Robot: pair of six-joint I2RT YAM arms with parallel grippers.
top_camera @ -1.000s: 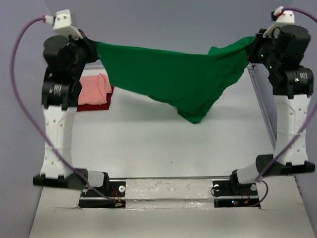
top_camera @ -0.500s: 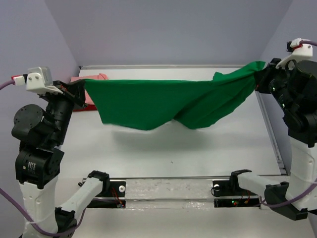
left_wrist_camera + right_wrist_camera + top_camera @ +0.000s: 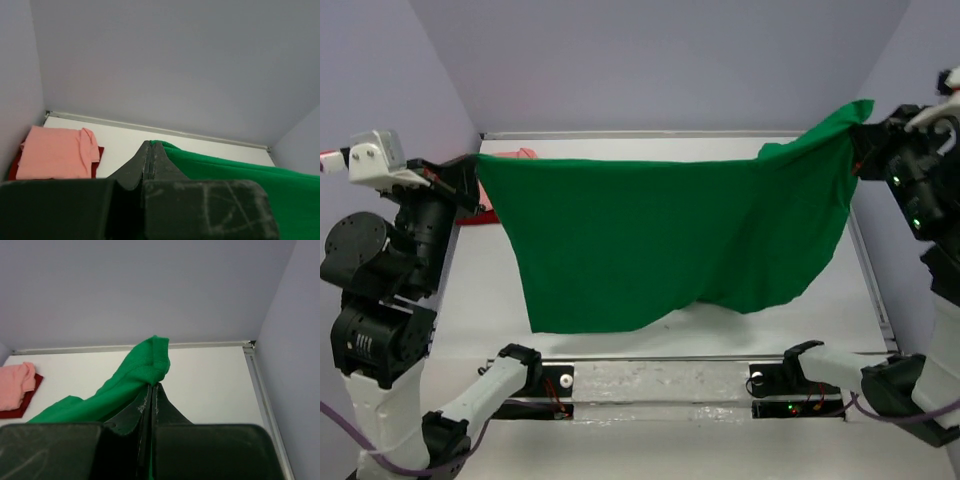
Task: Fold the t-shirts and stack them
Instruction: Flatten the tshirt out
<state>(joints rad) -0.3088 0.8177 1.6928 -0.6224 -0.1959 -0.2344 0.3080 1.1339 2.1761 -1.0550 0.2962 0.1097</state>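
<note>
Left pincer (image 3: 472, 170): I read the jaws as pressed flat together on the upper left corner of the green t-shirt (image 3: 670, 240). In my left wrist view the two fingers meet with no gap, and the cloth runs off to their right.
Right pincer (image 3: 858, 145): clamped closed on the opposite upper corner. In the right wrist view a bunched fold of green cloth stands up just above the fingertips.
Green t-shirt: held in the air between the two arms and spread wide like a curtain. Its top edge runs almost level and rises a little at the right corner. The lower edge hangs uneven over the middle of the tabletop (image 3: 740, 335). From above I cannot tell whether that edge touches the surface.
Salmon pink t-shirt (image 3: 55, 152): folded and lying at the far left corner of the tabletop, well apart from the green one.
Dark red t-shirt (image 3: 12, 169): under the pink one, with only its edges showing beside it.
Arms: both are raised, the left at the left side of the tabletop and the right at the right side.
</note>
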